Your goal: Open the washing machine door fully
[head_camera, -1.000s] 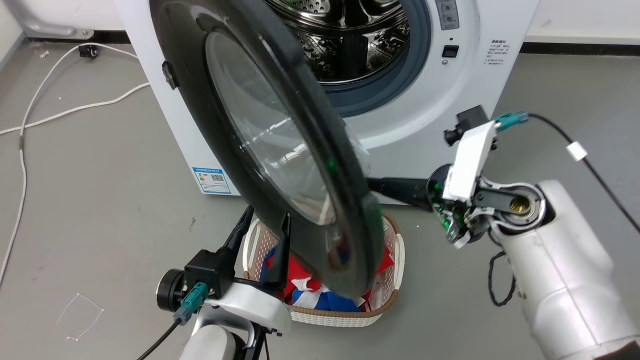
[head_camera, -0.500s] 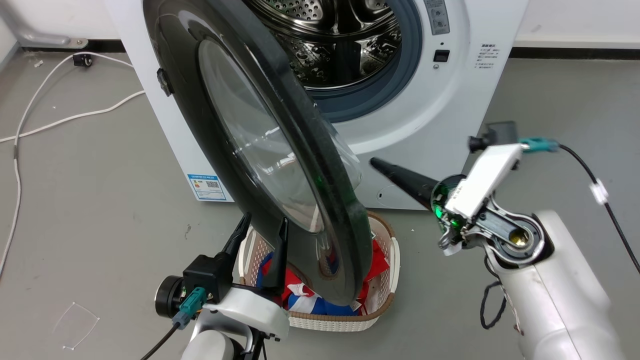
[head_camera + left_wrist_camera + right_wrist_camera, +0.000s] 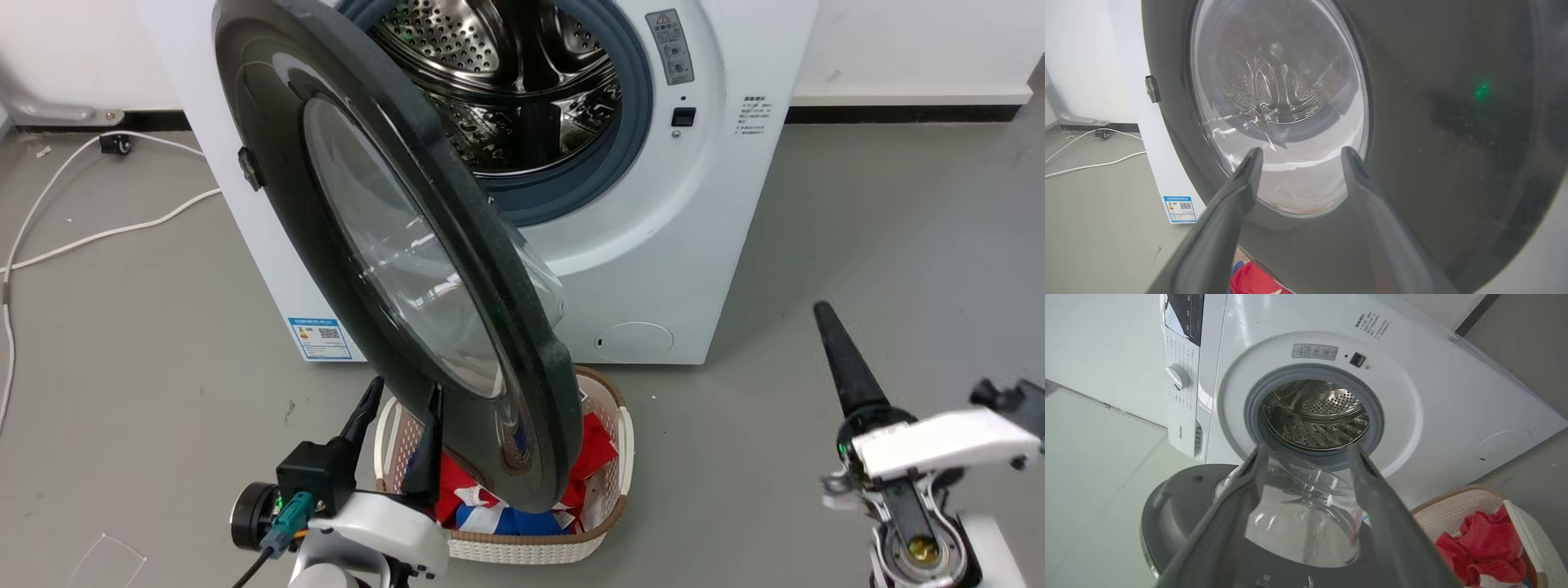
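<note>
Grey floor (image 3: 122, 327), washing machine (image 3: 735, 204) at far centre. The washing machine door (image 3: 392, 269) hangs part-open, hinge left, free edge near. Spread left pincer (image 3: 406, 385) is nearer, just beside its outer face; spread right pincer (image 3: 1306, 447) well apart, rt side.

left gripper (image 3: 406, 389) low left, right gripper (image 3: 1308, 449) low right, both spread, holding nothing

The washing machine door (image 3: 400, 261) loses its upper rim to the head view's top edge; behind the door, the left part of the drum opening (image 3: 522, 90) is hidden; under the door's lower rim, much of the laundry basket (image 3: 616, 465) and its red and blue cloth (image 3: 592, 445) is covered; left of the door, the print on the blue label sticker (image 3: 320, 338) is too small to read.
</note>
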{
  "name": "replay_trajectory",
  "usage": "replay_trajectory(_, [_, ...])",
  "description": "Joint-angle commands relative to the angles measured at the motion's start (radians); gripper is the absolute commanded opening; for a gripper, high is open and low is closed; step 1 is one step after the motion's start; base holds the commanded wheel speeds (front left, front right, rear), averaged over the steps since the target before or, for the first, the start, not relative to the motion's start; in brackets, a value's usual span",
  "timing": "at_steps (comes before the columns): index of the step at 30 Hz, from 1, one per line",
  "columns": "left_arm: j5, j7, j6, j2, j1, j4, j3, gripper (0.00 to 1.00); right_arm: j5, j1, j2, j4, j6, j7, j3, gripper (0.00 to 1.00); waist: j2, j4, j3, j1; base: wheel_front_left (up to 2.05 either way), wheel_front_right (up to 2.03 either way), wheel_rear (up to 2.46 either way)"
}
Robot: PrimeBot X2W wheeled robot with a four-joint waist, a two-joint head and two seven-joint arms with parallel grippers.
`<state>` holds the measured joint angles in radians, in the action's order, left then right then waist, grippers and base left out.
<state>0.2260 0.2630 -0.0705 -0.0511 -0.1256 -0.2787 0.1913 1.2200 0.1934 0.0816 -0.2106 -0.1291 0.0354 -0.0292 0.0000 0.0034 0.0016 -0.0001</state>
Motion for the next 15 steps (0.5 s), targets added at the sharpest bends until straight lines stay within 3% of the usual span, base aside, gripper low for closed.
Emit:
replay_trajectory(1, [-0.001, 0.002, -0.005, 0.001, 0.010, 0.001, -0.005, 1.00, -0.046, -0.027, 0.011, 0.019, -0.003, -0.034, 0.003, 1.00, 0.0000, -0.003, -0.002, 0.0001, 0.00, 0.00, 0.00])
replay_trajectory(8, [0.000, 0.002, -0.007, 0.001, 0.012, 0.009, -0.038, 1.00, -0.446, -0.116, 0.061, 0.083, -0.003, -0.199, 0.026, 1.00, 0.0000, -0.010, -0.006, 0.0001, 0.00, 0.00, 0.00])
replay_trajectory(12, [-0.003, 0.002, -0.007, 0.001, 0.014, 0.014, -0.050, 1.00, -0.690, -0.148, 0.039, 0.129, -0.003, -0.218, 0.061, 1.00, 0.0000, -0.009, -0.008, 0.0001, 0.00, 0.00, 0.00])
replay_trajectory(13, [-0.003, 0.002, -0.007, 0.001, 0.014, 0.014, -0.050, 1.00, -0.690, -0.148, 0.039, 0.129, -0.003, -0.218, 0.061, 1.00, 0.0000, -0.009, -0.008, 0.0001, 0.00, 0.00, 0.00])
replay_trajectory(15, [-0.003, 0.002, -0.007, 0.001, 0.016, 0.015, -0.052, 1.00, -0.800, -0.166, 0.030, 0.157, -0.003, -0.210, 0.068, 1.00, 0.0000, -0.007, -0.008, 0.0001, 0.00, 0.00, 0.00])
